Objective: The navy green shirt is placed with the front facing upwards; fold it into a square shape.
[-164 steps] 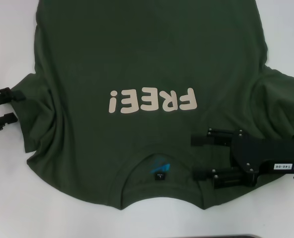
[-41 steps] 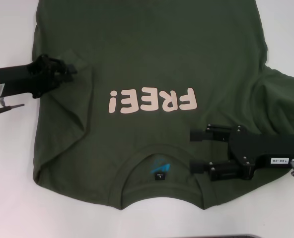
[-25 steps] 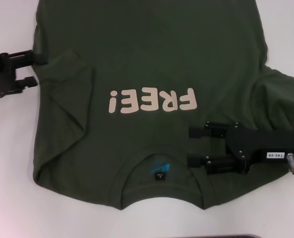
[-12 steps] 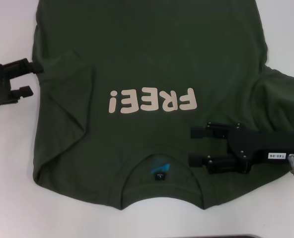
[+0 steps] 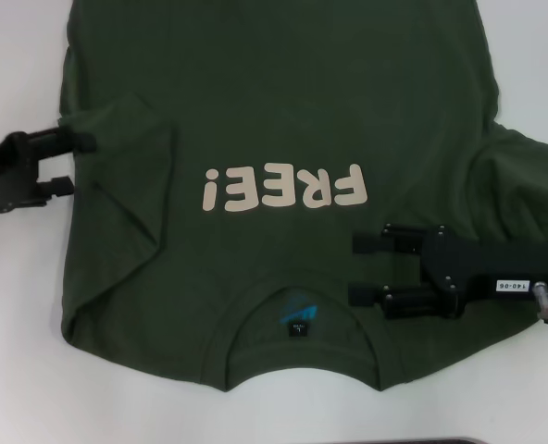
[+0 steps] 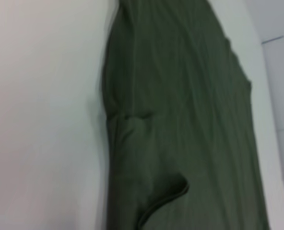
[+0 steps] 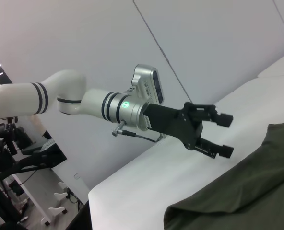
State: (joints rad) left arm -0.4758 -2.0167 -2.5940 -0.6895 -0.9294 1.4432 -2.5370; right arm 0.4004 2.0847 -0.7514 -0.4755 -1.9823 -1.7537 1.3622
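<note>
Across most of the white surface (image 5: 15, 370) lies the navy green shirt (image 5: 283, 102), lettering up, its left sleeve folded inward. At the shirt's left edge the left gripper (image 5: 70, 162) hangs with jaws released. Over the collar's right side, the right gripper (image 5: 357, 268) looks released too, probably just above the cloth. Dragging could rumple the folded sleeve.

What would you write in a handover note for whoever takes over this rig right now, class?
Left gripper: open, empty, at the shirt's left edge.
Right gripper: open, empty, over the shirt beside the collar.
Shirt: flat on the white table, front up, lettering showing.
Done: left sleeve folded in over the body.
Left: right sleeve is spread out; fold it in, then fold the body into a square.
</note>
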